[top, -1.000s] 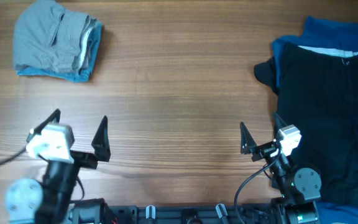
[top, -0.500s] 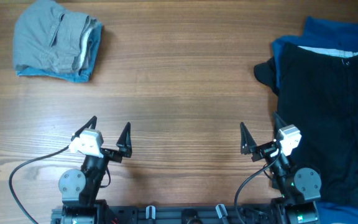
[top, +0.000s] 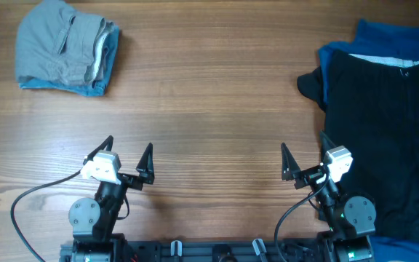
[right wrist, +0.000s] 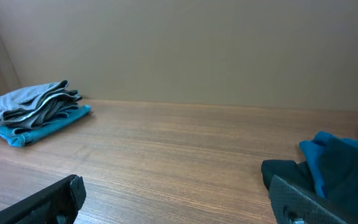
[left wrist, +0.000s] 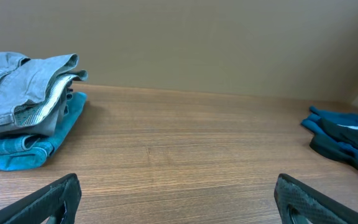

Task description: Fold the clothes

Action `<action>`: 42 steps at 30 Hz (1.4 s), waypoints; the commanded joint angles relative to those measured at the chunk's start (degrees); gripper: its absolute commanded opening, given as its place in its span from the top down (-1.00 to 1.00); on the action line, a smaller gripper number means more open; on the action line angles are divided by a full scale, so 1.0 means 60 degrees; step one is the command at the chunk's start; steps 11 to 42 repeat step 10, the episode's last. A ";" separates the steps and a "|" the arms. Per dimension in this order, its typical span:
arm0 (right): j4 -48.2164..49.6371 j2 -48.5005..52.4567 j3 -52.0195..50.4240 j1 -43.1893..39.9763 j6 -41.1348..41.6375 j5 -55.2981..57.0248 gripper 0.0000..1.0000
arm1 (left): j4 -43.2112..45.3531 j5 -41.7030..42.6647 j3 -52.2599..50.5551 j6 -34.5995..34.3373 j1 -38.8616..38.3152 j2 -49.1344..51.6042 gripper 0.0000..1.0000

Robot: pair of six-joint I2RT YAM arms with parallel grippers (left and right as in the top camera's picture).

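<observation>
Where the wooden table (top: 217, 94) runs bare from 9 o'clock across the centre, open room is broadest; its 3 o'clock edge is covered. Item: grey shorts (top: 60, 44), folded, at 10 o'clock near the far-left corner, stacked on light-blue denim shorts (top: 86, 89) whose edge shows beneath. Item: black garment (top: 384, 138), spread loose from 2 to 4 o'clock, lying over a royal-blue garment (top: 391, 36) that shows beyond it at 2 o'clock. Left gripper (top: 129, 143) at 7 o'clock, jaws spread wide, empty, well apart from all cloth. Right gripper (top: 302, 142) at 5 o'clock, jaws spread, empty, its outer finger just beside the black garment's edge. Item: black cable (top: 28, 200), looped at 8 o'clock.
</observation>
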 commanded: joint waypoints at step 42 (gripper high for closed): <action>0.0029 -0.0047 -0.0007 -0.0047 0.0131 -0.0120 -0.99 | -0.0015 0.0011 -0.0051 -0.0022 -0.0051 -0.0066 -1.00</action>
